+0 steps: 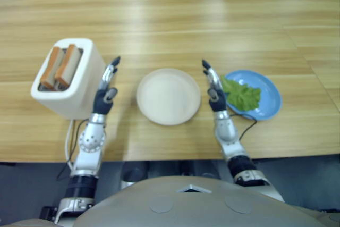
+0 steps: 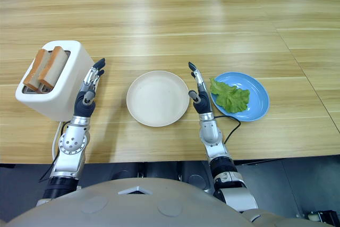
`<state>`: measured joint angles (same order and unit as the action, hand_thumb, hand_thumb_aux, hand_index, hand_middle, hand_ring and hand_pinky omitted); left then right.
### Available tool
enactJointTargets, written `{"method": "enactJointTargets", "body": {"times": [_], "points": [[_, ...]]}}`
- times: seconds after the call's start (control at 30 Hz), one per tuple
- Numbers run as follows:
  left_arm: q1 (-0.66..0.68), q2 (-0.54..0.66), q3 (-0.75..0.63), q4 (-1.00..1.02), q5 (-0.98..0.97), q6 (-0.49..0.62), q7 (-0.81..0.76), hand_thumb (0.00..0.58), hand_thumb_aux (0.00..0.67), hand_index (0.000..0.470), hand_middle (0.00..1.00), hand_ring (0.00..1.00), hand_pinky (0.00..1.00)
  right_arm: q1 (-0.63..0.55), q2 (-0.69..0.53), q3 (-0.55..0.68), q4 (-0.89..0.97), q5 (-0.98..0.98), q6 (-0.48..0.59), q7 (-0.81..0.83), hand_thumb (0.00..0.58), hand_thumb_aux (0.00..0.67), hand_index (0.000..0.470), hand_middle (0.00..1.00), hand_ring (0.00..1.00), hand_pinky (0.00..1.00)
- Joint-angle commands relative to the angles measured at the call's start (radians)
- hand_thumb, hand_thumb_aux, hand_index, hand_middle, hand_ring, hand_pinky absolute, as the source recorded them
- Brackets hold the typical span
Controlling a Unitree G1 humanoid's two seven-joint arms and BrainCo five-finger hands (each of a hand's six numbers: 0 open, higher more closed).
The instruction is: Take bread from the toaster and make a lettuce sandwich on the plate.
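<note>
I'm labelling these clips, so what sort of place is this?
Likely a lab or office staged as a kitchen: a toaster with bread, a cream plate and lettuce, all on a long wooden table.

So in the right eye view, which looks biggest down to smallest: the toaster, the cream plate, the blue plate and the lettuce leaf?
toaster: largest
cream plate and blue plate: nearly alike, the cream one perhaps slightly wider, so no firm ranking
lettuce leaf: smallest, lying on the blue plate
</note>
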<state>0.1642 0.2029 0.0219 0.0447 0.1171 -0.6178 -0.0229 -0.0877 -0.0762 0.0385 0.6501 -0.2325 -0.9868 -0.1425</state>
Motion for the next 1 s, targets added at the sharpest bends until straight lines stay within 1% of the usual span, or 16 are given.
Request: {"method": "enactJointTargets", "body": {"times": [0.03,0.3,0.37,0.47,0.57,0.67,0.77,0.83,0.9,1.0], "points": [[0.002,-0.003,0.002,-0.01,-0.001,0.026,-0.007,0.0,0.0,0.0,0.0,0.0,0.0,-0.005,-0.01,0.006,-0.005,0.031,-0.025,0.027,0.0,0.0,0.0,0.0,0.0,0.0],[0.001,0.009,0.001,-0.012,0.021,0.013,-0.009,0.0,0.0,0.0,0.0,0.0,0.0,-0.009,-0.034,0.007,0.001,0.011,-0.04,0.031,0.0,0.0,0.0,0.0,0.0,0.0],[0.013,0.012,0.006,-0.073,0.042,0.013,-0.003,0.0,0.0,0.0,0.0,0.0,0.0,-0.006,-0.037,0.008,0.0,0.007,-0.041,0.031,0.0,0.0,0.0,0.0,0.0,0.0],[0.033,0.001,0.042,-0.281,0.025,0.047,0.009,0.0,0.0,0.0,0.0,0.0,0.0,-0.004,-0.043,0.006,-0.003,-0.003,-0.059,0.025,0.0,0.0,0.0,0.0,0.0,0.0],[0.024,0.013,0.17,-0.505,0.034,0.113,0.046,0.0,0.0,0.0,0.0,0.0,0.0,-0.004,-0.038,0.009,-0.017,-0.006,-0.067,0.023,0.0,0.0,0.0,0.0,0.0,0.0],[-0.019,0.061,0.344,-0.619,0.087,0.221,0.075,0.0,0.0,0.0,0.0,0.0,0.0,-0.017,-0.02,0.012,-0.024,-0.014,-0.053,0.014,0.0,0.0,0.0,0.0,0.0,0.0],[-0.061,0.127,0.524,-0.612,0.19,0.329,0.127,0.0,0.0,0.0,0.0,0.0,0.0,-0.033,-0.002,0.016,-0.017,-0.028,-0.045,0.005,0.0,0.0,0.0,0.0,0.0,0.0],[-0.072,0.167,0.59,-0.578,0.296,0.403,0.156,0.0,0.0,0.0,0.0,0.0,0.0,-0.041,0.004,0.017,-0.009,-0.031,-0.045,0.003,0.0,0.0,0.0,0.0,0.0,0.0],[-0.059,0.215,0.615,-0.525,0.432,0.46,0.176,0.0,0.0,0.0,0.0,0.0,0.0,-0.047,0.006,0.016,-0.005,-0.033,-0.043,0.0,0.0,0.0,0.0,0.0,0.0,0.0],[-0.023,0.275,0.61,-0.421,0.618,0.555,0.204,0.0,0.0,0.0,0.0,0.0,0.0,-0.055,0.01,0.016,0.0,-0.037,-0.04,-0.002,0.0,0.0,0.0,0.0,0.0,0.0]]}}
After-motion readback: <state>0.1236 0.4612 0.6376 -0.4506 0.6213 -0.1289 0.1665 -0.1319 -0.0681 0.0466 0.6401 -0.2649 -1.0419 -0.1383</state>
